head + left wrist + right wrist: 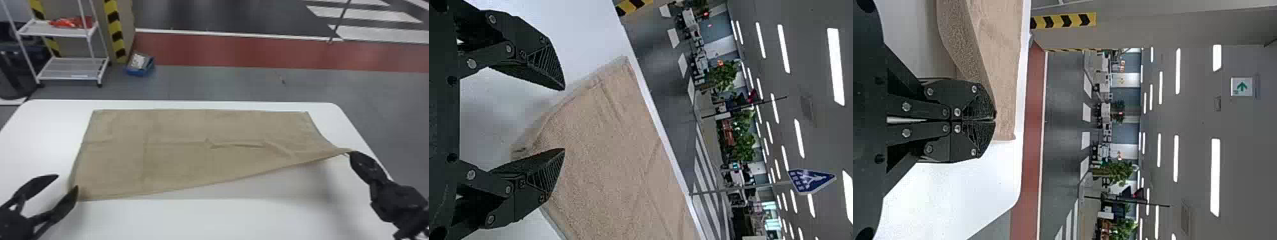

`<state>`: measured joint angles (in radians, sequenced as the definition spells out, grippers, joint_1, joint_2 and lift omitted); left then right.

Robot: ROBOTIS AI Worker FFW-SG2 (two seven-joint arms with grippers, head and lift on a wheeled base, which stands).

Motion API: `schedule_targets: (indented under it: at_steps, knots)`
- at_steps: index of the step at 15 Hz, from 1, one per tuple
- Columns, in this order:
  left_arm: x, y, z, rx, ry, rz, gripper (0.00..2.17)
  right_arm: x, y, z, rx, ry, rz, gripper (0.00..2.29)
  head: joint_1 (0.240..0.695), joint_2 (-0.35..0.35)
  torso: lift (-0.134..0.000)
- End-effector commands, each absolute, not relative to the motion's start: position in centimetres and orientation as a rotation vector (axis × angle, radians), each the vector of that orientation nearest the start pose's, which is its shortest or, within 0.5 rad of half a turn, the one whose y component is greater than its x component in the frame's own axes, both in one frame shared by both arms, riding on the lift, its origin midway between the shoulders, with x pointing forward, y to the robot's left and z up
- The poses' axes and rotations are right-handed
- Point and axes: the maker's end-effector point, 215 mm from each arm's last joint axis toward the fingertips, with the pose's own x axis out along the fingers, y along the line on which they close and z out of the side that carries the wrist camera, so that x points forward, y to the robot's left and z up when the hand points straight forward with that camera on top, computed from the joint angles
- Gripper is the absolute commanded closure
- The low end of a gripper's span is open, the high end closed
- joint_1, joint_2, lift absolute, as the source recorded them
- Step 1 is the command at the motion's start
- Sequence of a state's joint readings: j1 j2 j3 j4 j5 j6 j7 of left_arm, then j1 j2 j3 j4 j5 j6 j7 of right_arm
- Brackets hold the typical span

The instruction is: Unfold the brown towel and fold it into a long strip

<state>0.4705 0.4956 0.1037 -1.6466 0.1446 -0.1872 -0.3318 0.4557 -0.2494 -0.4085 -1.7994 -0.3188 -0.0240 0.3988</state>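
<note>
On the white table (223, 220): the brown towel (191, 127), spread out flat for most of its length.
Towel's far edge: nearly straight, lying just inside the table's far edge.
Towel's near edge: slanting, closer to the robot at the left and farther away toward the right.
Towel's middle: 1 raised wrinkle, with fainter crease lines around it.
Towel's near right corner: drawn out to a point and lifted clear of the tabletop, a soft shadow beneath.
Right gripper (350, 153): at that lifted corner, its 2 fingers pressed together and grasping the towel.
Towel's near left corner: beside the left gripper (67, 181); whether they touch, I cannot tell.
Left gripper's state: released, its 2 black fingers spread well apart, with nothing pinched between them.
Floor beyond the table: gray, crossed by a red band (223, 51), with white stripes (364, 16) farther off to the right.
White rack (67, 68): past the table at the left, 2 shelves in sight, orange-red items (71, 22) on the upper 1.
Blue box (139, 71): on the floor, near the rack.
Pillar (127, 28): behind the rack and box, marked in yellow and black.
Blue sign (811, 181): on a pole in the room, in the left wrist view.
</note>
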Motion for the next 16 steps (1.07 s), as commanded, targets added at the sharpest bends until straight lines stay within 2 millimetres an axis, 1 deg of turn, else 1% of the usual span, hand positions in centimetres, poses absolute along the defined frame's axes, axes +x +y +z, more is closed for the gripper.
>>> schedule_targets:
  at_steps: [1, 2, 3, 5, 6, 7, 9, 11, 16]
  knots:
    - [41.6, 34.2, -44.5, 0.289, 0.238, -0.378, 0.55, 43.7, -42.4, -37.0, -0.038, 0.109, 0.076, 1.6, 0.695, -0.112, -0.125]
    - [41.3, 34.1, -44.2, 0.267, 0.236, -0.379, 0.54, 43.8, -42.4, -37.0, -0.039, 0.108, 0.077, 1.6, 0.695, -0.111, -0.125]
    - [40.7, 34.6, -44.5, 0.266, 0.259, -0.38, 0.54, 43.9, -42.4, -36.9, -0.039, 0.107, 0.076, 1.6, 0.695, -0.112, -0.125]
    - [40.1, 34.2, -44.5, 0.247, 0.268, -0.411, 0.55, 44.1, -42.3, -37.0, -0.036, 0.109, 0.076, 1.6, 0.695, -0.11, -0.125]
    - [39.7, 34.6, -44.4, 0.25, 0.274, -0.419, 0.55, 44.1, -42.3, -37.0, -0.034, 0.11, 0.075, 1.6, 0.695, -0.11, -0.125]
    - [39.5, 34.3, -44.3, 0.254, 0.271, -0.445, 0.55, 44.2, -42.5, -37.1, -0.034, 0.112, 0.072, 1.6, 0.695, -0.11, -0.125]
    - [39.4, 34.7, -44.2, 0.274, 0.268, -0.456, 0.54, 44.2, -42.6, -37.4, -0.031, 0.117, 0.07, 1.6, 0.695, -0.113, -0.125]
    - [39.4, 34.9, -44.6, 0.272, 0.277, -0.449, 0.55, 44.3, -42.6, -37.3, -0.03, 0.117, 0.07, 1.6, 0.695, -0.111, -0.125]
    - [39.5, 33.8, -45.9, 0.259, 0.291, -0.456, 0.55, 44.5, -42.6, -37.3, -0.031, 0.115, 0.068, 1.6, 0.695, -0.11, -0.125]
